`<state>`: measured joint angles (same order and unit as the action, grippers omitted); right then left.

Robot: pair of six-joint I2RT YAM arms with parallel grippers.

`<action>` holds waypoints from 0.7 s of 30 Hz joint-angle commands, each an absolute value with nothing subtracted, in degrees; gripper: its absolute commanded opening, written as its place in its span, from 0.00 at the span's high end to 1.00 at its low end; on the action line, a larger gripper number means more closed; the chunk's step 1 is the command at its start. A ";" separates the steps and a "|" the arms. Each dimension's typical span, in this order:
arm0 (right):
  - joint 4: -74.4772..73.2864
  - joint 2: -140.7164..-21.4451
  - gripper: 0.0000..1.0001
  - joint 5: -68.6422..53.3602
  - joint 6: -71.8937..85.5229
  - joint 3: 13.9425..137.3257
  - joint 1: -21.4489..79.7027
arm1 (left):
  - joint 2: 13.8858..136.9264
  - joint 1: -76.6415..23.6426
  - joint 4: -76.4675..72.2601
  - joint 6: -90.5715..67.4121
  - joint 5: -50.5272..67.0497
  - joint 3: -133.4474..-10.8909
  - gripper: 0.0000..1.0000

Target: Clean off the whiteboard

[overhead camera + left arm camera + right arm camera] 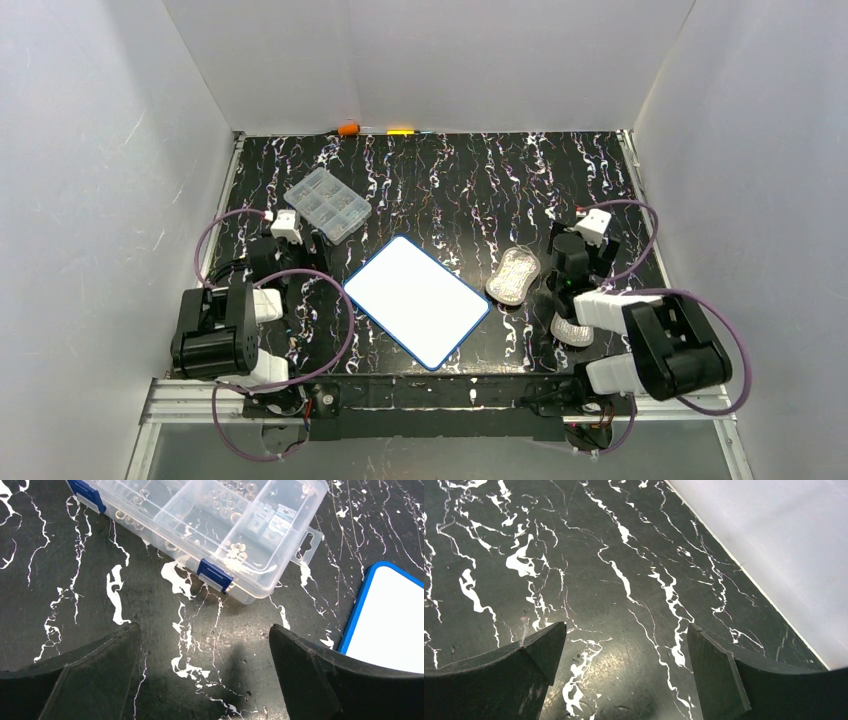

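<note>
The whiteboard lies flat mid-table, turned at an angle, its white face blank inside the blue rim. Its corner shows at the right edge of the left wrist view. My left gripper is open and empty over bare tabletop to the board's left; in its wrist view the jaws stand wide apart. My right gripper is open and empty near the right side of the table; in its wrist view only marbled tabletop lies between the jaws.
A clear compartment box with blue latches lies just beyond the left gripper, also in the left wrist view. Two grey oval pads lie right of the board. An orange item sits at the back wall. White walls enclose the table.
</note>
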<state>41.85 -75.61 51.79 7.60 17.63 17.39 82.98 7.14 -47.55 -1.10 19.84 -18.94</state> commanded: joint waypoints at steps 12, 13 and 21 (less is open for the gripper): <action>72.60 -92.77 0.01 35.27 -2.34 13.56 12.55 | 85.57 5.37 -59.83 1.05 19.33 -16.52 0.02; 69.59 -93.04 0.01 34.02 -1.51 15.31 11.54 | 85.48 5.36 -59.80 1.05 19.34 -16.46 0.02; 67.76 -91.99 0.01 27.77 -0.35 15.14 7.91 | 85.38 5.36 -60.04 1.05 19.34 -16.26 0.02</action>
<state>63.96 -92.99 29.98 -0.36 14.74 7.97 85.93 5.50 -58.72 0.21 19.88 -15.49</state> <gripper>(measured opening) 0.985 0.983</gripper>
